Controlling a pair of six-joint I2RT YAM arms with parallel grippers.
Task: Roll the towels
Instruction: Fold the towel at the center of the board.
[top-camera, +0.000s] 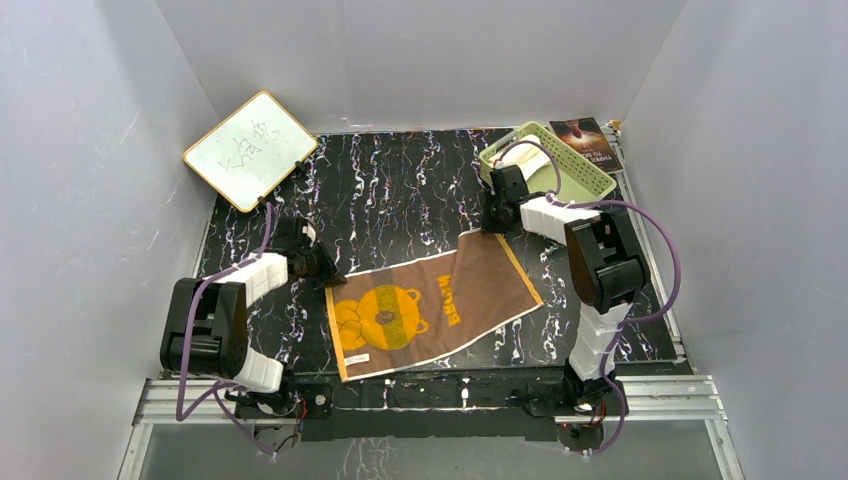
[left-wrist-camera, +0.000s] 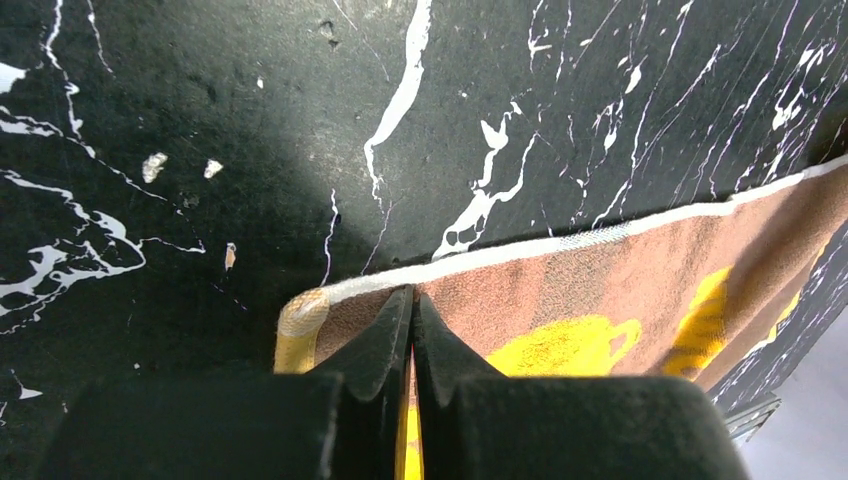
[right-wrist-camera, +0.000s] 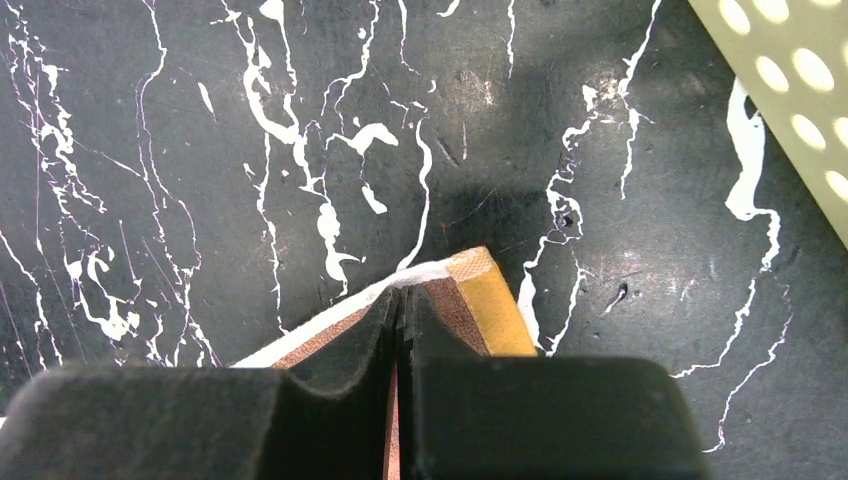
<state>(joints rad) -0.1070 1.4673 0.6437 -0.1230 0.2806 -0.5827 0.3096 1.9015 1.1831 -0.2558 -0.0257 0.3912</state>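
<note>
Black table (top-camera: 400, 190): towel (top-camera: 440, 300) in both claws (left-wrist-camera: 412, 296) (right-wrist-camera: 398, 296)

Both arms reach forward, wrists angled down. The left claw (top-camera: 326, 271) is clamped tight on the far left corner of the towel (top-camera: 470, 290). The right claw (top-camera: 489, 226) pinches its far right corner.

One towel (top-camera: 435, 305) lies unrolled and flat on the tabletop (top-camera: 400, 190), set slantwise: brown with a yellow bear print, yellow lettering, and a white-and-orange border around its edges.
</note>
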